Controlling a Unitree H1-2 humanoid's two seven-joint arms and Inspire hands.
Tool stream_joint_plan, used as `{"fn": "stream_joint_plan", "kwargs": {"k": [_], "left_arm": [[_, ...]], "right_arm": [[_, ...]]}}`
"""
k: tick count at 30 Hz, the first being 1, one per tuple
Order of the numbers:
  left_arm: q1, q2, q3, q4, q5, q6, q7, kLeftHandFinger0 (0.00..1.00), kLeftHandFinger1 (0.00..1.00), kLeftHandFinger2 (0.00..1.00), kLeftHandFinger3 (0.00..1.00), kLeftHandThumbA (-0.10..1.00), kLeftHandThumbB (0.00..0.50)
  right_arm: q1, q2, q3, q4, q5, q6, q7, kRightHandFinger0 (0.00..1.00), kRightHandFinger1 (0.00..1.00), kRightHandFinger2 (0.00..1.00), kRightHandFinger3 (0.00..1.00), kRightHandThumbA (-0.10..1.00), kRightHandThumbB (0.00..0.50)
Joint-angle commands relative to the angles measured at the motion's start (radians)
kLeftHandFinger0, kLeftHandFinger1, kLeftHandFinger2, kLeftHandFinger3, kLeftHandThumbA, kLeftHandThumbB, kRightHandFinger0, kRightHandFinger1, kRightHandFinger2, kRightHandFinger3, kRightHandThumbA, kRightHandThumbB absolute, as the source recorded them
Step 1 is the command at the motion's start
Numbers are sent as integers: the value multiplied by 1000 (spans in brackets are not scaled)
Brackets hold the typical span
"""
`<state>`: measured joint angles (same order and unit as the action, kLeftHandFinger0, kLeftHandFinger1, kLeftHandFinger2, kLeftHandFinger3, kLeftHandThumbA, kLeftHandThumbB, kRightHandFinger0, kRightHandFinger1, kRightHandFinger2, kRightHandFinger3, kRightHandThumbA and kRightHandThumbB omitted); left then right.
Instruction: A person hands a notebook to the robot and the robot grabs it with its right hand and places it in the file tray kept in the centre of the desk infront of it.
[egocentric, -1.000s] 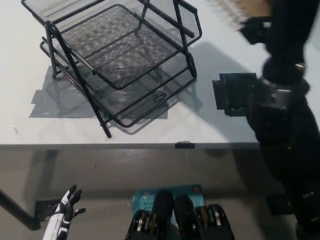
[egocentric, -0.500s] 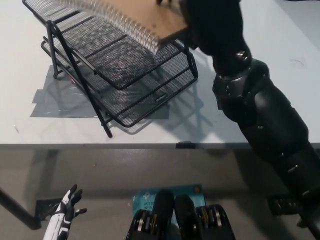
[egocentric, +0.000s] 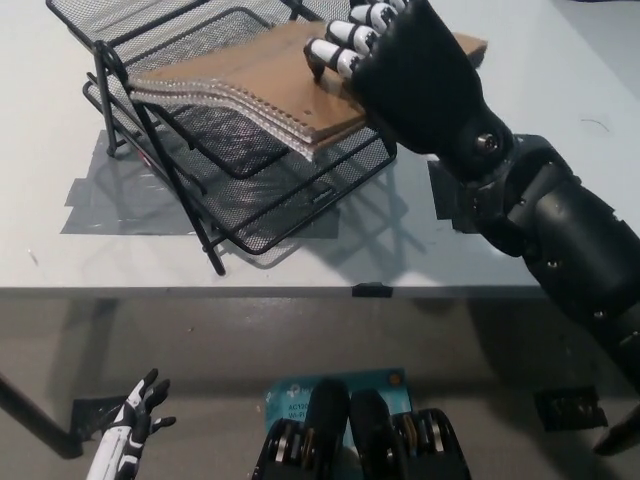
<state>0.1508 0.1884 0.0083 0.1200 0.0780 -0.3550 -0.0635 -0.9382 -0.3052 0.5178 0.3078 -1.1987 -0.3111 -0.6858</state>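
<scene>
Half the notebook (egocentric: 290, 75) already sits over the tray (egocentric: 150, 30): its spiral edge sags across the upper tier's front rim, its far corner sticks out past the tray's right side. You have the right hand (egocentric: 400, 60) clamped on that right end, fingertips (egocentric: 345, 50) pressing on the brown cover. The long axis runs from the tray's left front toward the desk's (egocentric: 500, 250) far right edge, so the release probably wants a push leftward into the tier. Left hand (egocentric: 135, 415) hangs spread below the desk's front edge, much farther off
</scene>
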Motion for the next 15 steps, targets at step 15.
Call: {"fn": "stream_joint_plan", "kwargs": {"k": [15], "left_arm": [[-9,13,0,-4,-9,-44,-11,864,948,897,1000,1000,297]], "right_arm": [[-53,-25,-18,51,-44,-1,-105,0,0,38,221,822,0]]}}
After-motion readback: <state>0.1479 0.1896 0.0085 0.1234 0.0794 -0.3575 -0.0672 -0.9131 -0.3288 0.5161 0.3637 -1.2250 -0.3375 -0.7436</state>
